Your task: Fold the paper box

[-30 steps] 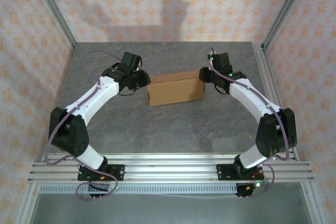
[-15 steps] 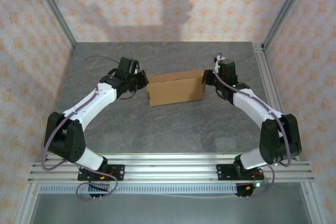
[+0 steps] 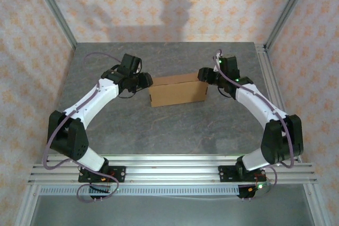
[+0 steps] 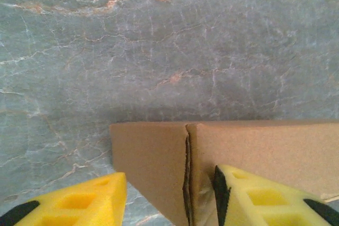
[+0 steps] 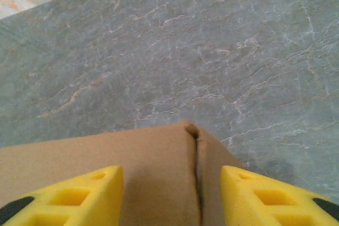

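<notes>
A grey marbled counter (image 3: 159, 130) carries everything, with two arms reaching in from its near edge. On the left, the left tool (image 3: 145, 80) sits at the left end of a brown box (image 3: 177, 91). From its wrist, the tool (image 4: 169, 175) stands open, its yellow fingers (image 4: 79, 199) spread either side of the box's (image 4: 153, 157) corner seam. The box rests mid-counter as a closed rectangular block. On the right, the right tool (image 3: 204, 75) meets the box's right end. It is also open (image 5: 170, 170), fingers (image 5: 69, 194) apart over the cardboard (image 5: 79, 152) and its seam.
</notes>
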